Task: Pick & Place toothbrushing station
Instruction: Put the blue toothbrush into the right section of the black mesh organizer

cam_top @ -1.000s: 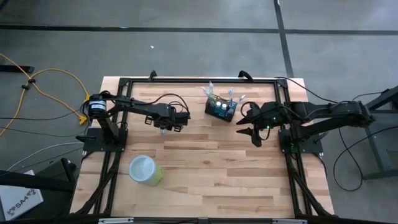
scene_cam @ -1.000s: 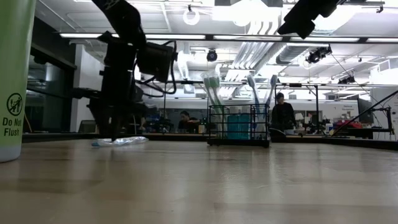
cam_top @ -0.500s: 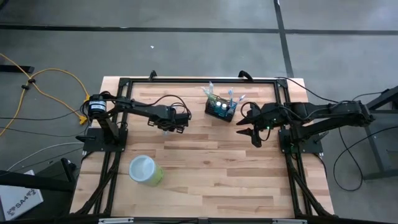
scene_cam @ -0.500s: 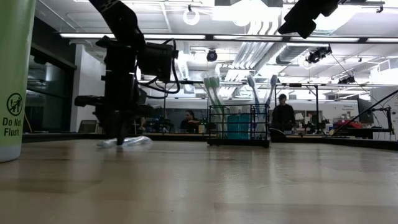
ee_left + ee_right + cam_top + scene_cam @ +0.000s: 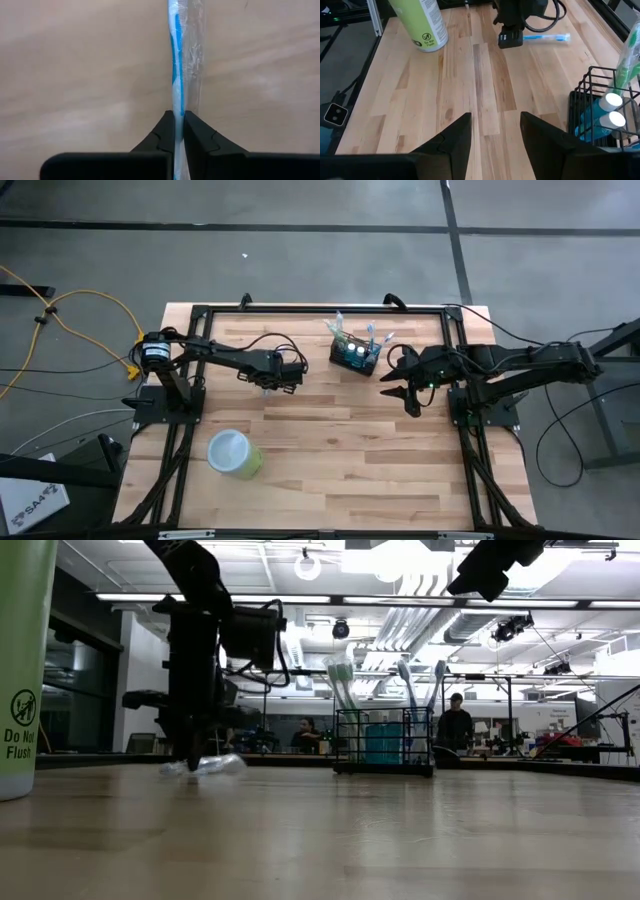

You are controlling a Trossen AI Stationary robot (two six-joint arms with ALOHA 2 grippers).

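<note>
Nearest the front edge of the light wooden slatted bench (image 5: 340,470), toward its left side, stands a light-green round cup (image 5: 233,452). Farther back, left of the bench's middle, the left gripper (image 5: 270,385) is down at the surface, its two dark fingers (image 5: 165,135) clenched on the handle of a blue and white toothbrush in a clear plastic wrapper (image 5: 176,60), whose free end reaches back over the wood. On the right side, the right gripper (image 5: 400,392) hangs above the bench with its fingers (image 5: 455,137) spread apart and nothing between them. Near the back edge, between the two grippers and closer to the right one, sits the small black wire-mesh rectangular basket (image 5: 356,355), holding upright toothbrushes (image 5: 342,688) and blue tubes.
</note>
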